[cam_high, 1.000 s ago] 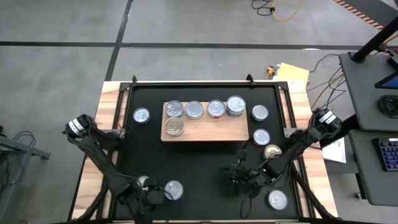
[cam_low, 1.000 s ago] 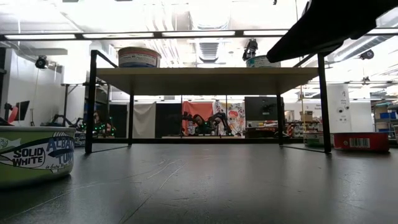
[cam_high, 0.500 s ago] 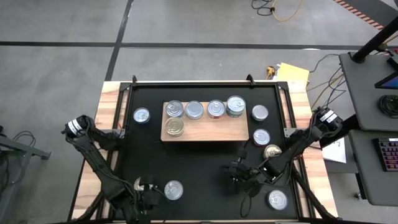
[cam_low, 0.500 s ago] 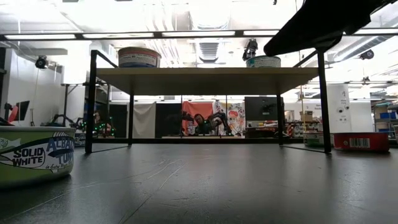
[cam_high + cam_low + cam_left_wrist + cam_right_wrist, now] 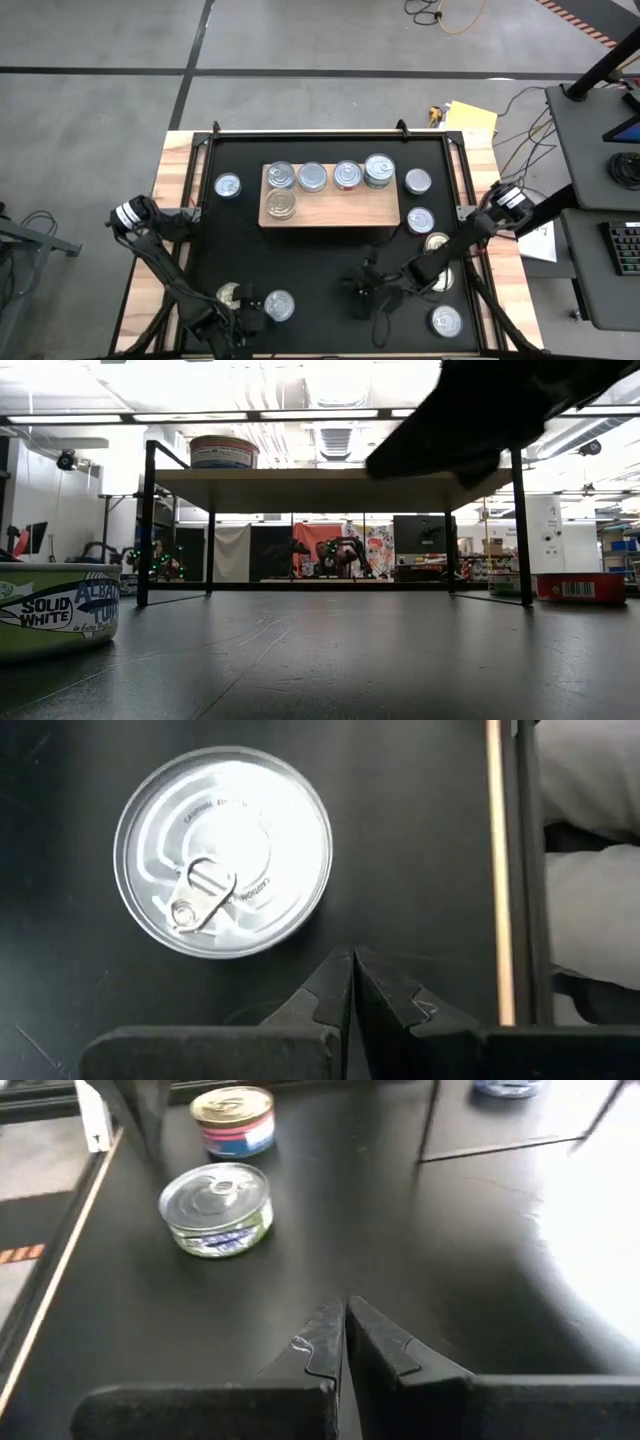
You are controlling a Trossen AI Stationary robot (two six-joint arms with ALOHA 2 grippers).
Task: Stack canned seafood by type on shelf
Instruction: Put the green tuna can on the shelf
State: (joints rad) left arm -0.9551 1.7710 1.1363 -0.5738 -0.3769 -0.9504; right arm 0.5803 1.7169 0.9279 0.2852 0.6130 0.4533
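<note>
Compared with earlier, right tool [image 5: 362, 291] slid left along the near tabletop [image 5: 320, 250], closed and empty; left tool [image 5: 232, 318] is closed beside a loose can [image 5: 222, 851]; five cans sit on the shelf [image 5: 330, 208]; closed fingers may knock cans over.

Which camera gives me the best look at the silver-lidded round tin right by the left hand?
The left wrist view: the silver-lidded round tin is large at upper left, pull tab clear, just ahead of the shut left hand. The high view shows it small. Low view shows only its side; right wrist view shows it smaller.
</note>
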